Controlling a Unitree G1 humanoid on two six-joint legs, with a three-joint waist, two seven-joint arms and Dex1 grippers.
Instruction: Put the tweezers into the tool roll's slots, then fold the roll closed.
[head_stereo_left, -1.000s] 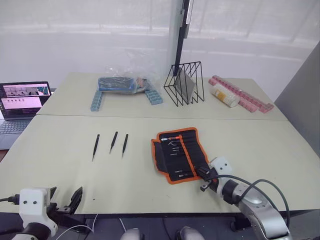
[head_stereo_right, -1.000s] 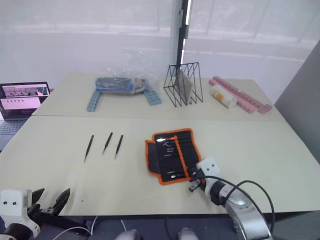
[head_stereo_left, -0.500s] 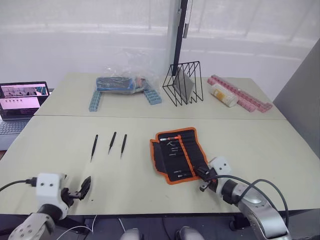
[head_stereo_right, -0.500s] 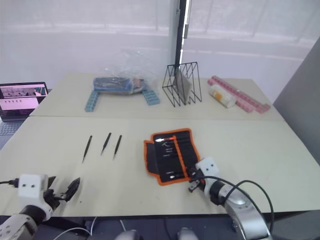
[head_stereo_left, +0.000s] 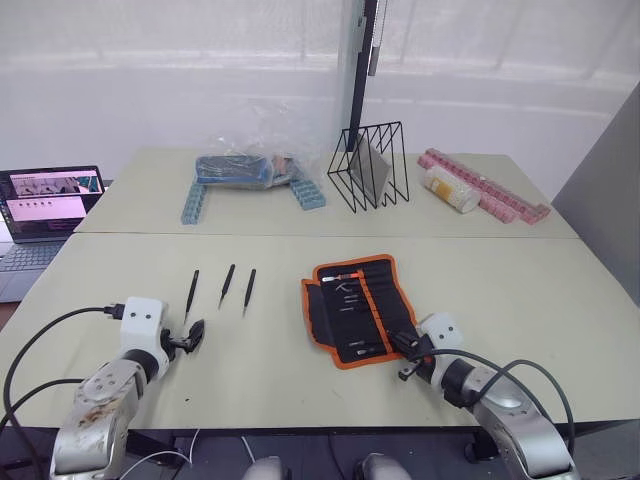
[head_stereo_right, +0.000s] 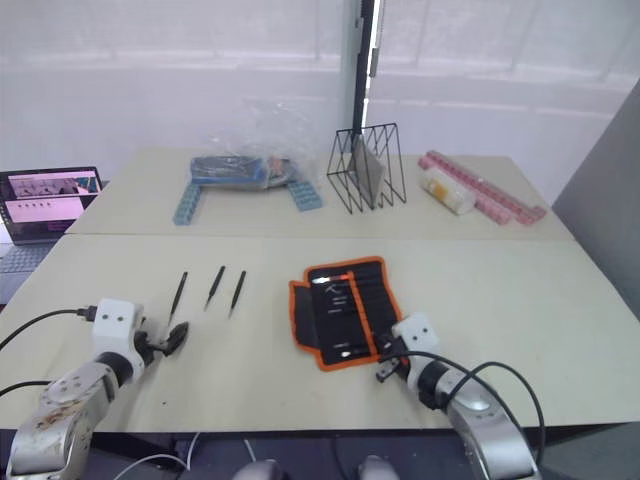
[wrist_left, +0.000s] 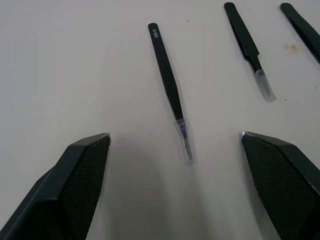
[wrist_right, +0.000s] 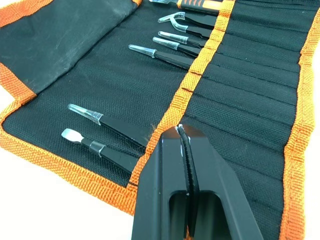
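Observation:
The tool roll (head_stereo_left: 358, 308) lies unfolded right of the table's middle, black with orange edging. Several clear-tipped tools (wrist_right: 112, 125) sit in its slots (wrist_right: 240, 150). Three loose black tweezers (head_stereo_left: 190, 293) (head_stereo_left: 228, 284) (head_stereo_left: 249, 290) lie side by side to its left. My left gripper (head_stereo_left: 192, 334) hovers low just short of the leftmost one, open wide, and that tweezer (wrist_left: 170, 90) lies just ahead of the gap between its fingers (wrist_left: 80, 175). My right gripper (head_stereo_left: 405, 346) rests at the roll's near right corner, shut on nothing, its fingertips (wrist_right: 181, 131) over the slots.
An open laptop (head_stereo_left: 45, 195) stands at the far left. Along the back are a clear plastic bag of blue items (head_stereo_left: 245, 168), a black wire rack (head_stereo_left: 368, 168), a white cylinder (head_stereo_left: 448, 190) and pink strips (head_stereo_left: 485, 188). Bare tabletop (head_stereo_left: 500, 290) spreads right of the roll.
My left arm has moved forward over the table from near its front edge toward the leftmost tweezer. The right gripper and the roll have stayed put.

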